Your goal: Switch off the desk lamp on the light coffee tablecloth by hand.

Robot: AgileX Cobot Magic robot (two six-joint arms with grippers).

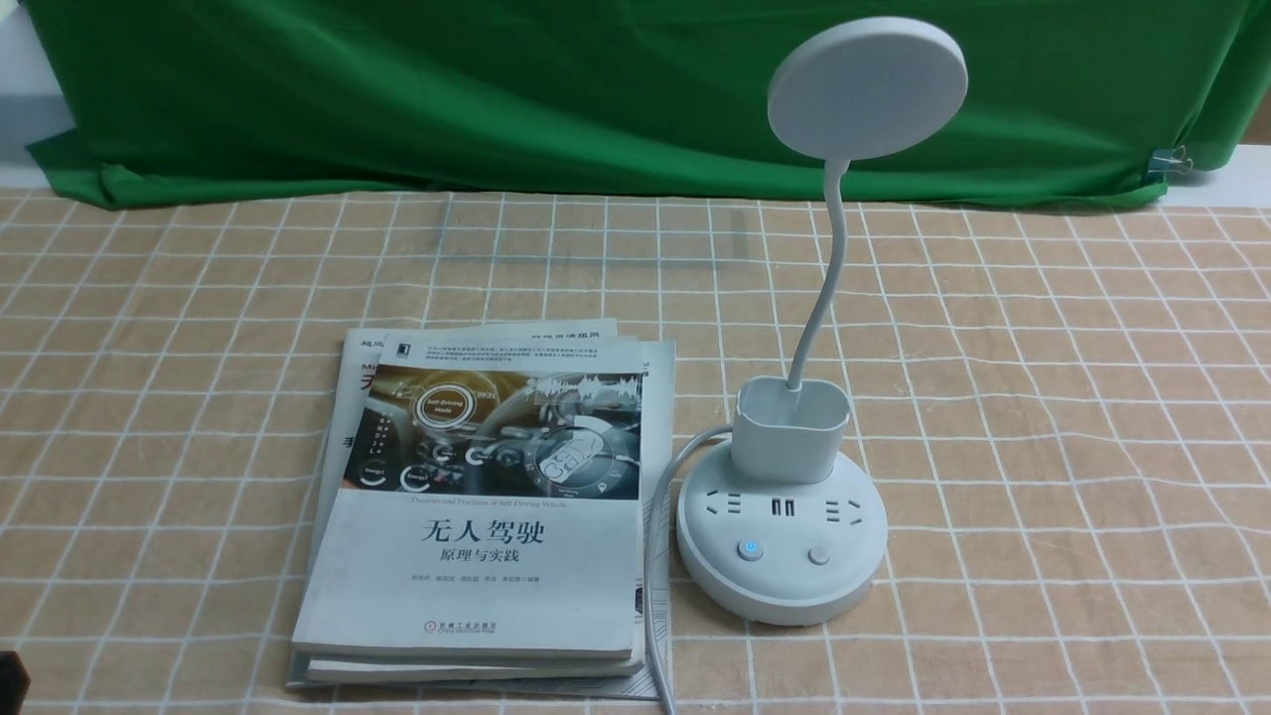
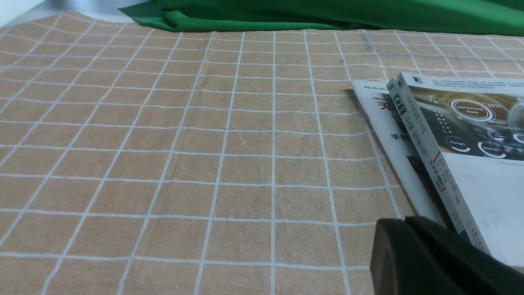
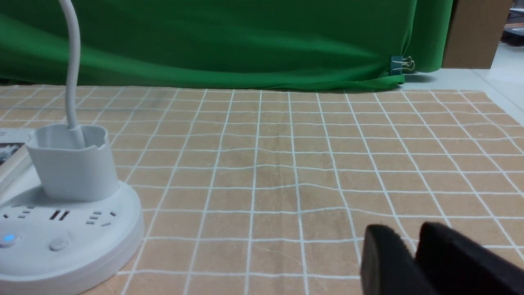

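The white desk lamp [image 1: 781, 536] stands on the light coffee tablecloth [image 1: 1043, 417], right of centre. Its disc head [image 1: 867, 87] is raised on the bendy neck above the pen cup [image 1: 791, 429]. The left of the two base buttons [image 1: 751, 549] glows blue. The lamp base also shows in the right wrist view [image 3: 69, 233]. My right gripper [image 3: 411, 231] hovers low over the cloth to the right of the base, empty, its fingertips nearly touching. My left gripper [image 2: 405, 221] is shut and empty beside the books' left edge. Only a dark corner of it [image 1: 10, 680] shows in the front view.
A stack of books [image 1: 477, 497] lies just left of the lamp, with the lamp's white cable [image 1: 655, 556] running between them. A green backdrop cloth [image 1: 496, 99] hangs along the far edge, clipped at the right [image 1: 1172, 159].
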